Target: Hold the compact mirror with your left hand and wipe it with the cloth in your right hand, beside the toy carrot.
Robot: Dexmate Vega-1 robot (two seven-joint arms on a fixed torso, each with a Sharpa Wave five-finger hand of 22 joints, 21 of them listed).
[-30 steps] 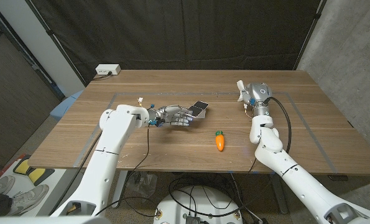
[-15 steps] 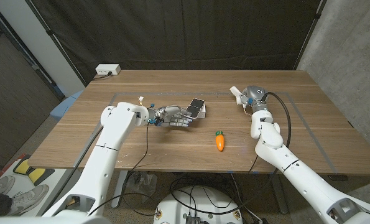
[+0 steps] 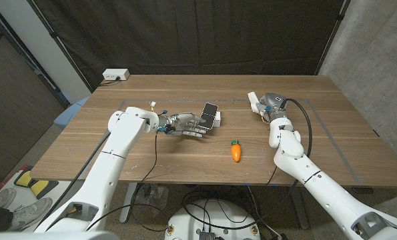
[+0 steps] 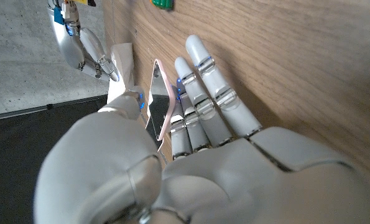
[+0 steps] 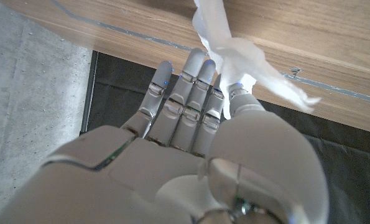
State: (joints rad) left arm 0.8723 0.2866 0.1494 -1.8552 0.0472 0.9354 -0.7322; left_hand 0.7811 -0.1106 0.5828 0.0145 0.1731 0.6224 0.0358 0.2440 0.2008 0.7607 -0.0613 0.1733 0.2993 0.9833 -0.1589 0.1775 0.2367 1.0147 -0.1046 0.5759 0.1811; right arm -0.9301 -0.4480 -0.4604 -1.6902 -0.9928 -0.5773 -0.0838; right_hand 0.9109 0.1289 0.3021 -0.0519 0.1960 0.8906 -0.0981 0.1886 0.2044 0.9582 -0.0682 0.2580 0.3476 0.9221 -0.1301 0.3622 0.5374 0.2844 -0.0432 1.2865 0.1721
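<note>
From the head, my left hand (image 3: 185,124) grasps the compact mirror (image 3: 211,114), opened and tilted up above the surface (image 3: 185,160). The toy carrot (image 3: 235,151) lies at about four o'clock from the mirror, apart from it. My right hand (image 3: 263,105) holds the cloth (image 3: 253,100), raised at three o'clock from the mirror.

At my left wrist, the pink-edged mirror (image 4: 160,106) sits pinched between thumb and fingers (image 4: 200,93).

At my right wrist, the white cloth (image 5: 234,46) is pinched between thumb and fingers (image 5: 185,93).

Left robot hand (image 3: 185,125) grips (fingers extended); right robot hand (image 3: 267,105) pinches, raised.
</note>
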